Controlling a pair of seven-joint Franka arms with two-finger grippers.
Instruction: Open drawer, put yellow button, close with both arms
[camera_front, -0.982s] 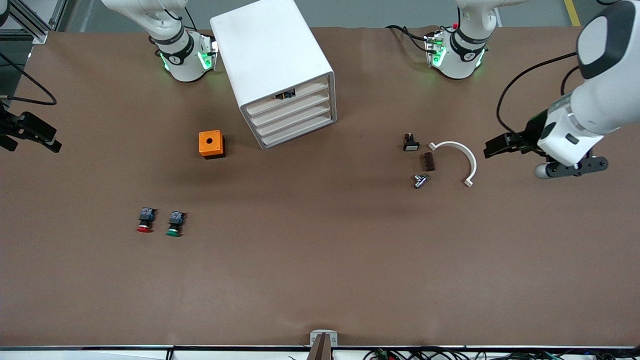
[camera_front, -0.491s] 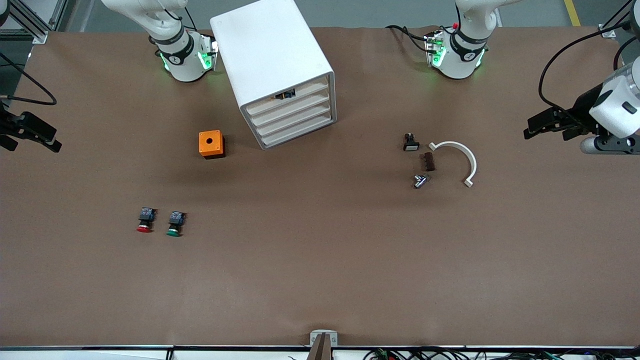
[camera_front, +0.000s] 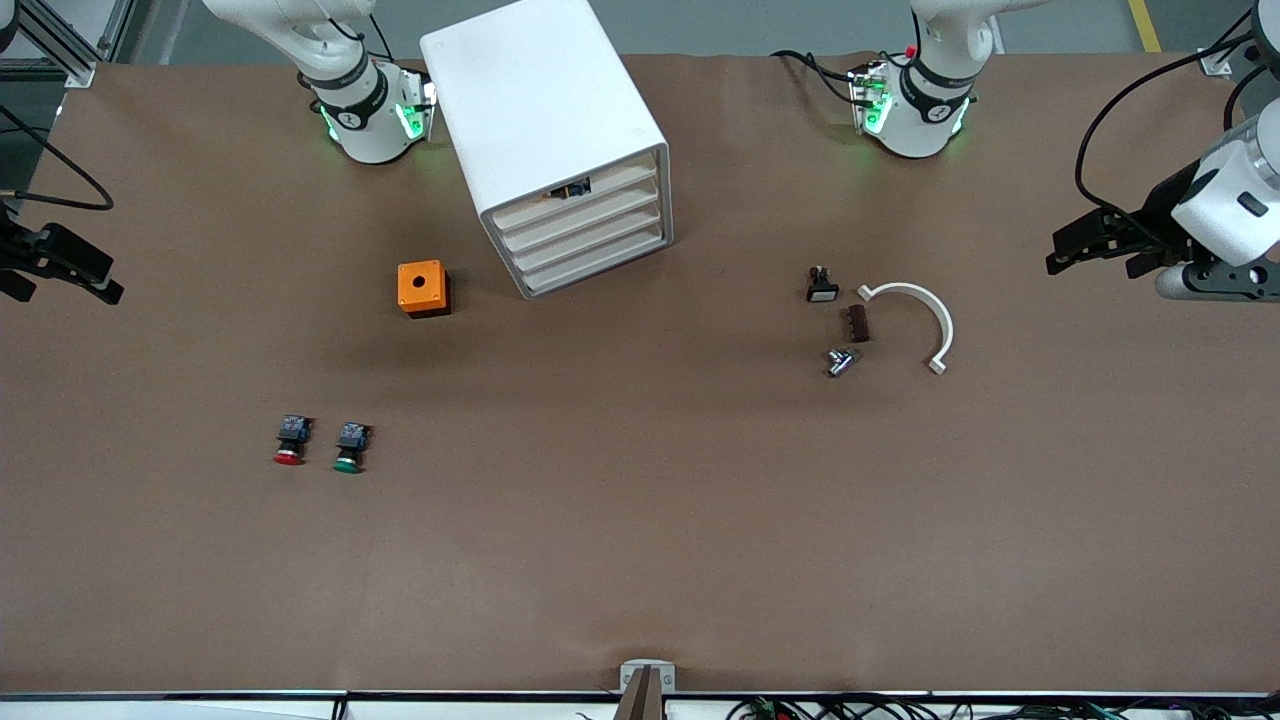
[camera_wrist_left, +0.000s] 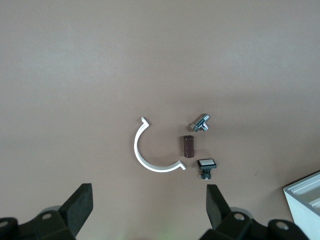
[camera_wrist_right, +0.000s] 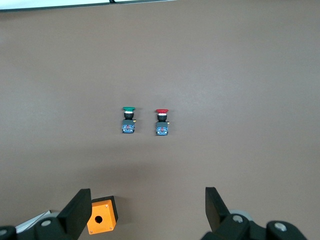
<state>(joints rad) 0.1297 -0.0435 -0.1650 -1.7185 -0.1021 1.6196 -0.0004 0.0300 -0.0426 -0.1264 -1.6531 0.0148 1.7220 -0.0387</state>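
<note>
- My left end effector (camera_front: 1095, 245) hangs wide and empty over the bench's left-arm end; my right end effector (camera_front: 60, 265) hangs wide and empty over the right-arm end.
- The top drawer (camera_front: 575, 190) looks nearly shut, and the yellow button (camera_front: 572, 189) peeks from a gap at its front.
- Risk: if that gap stays, the button could catch on the front or the job could stand unfinished.
- Risk: pressing the front unevenly could swivel the white cabinet (camera_front: 545, 110).
- The brown bench (camera_front: 640, 520) is smooth, broad and mostly bare, with grey floor at its edge.
</note>
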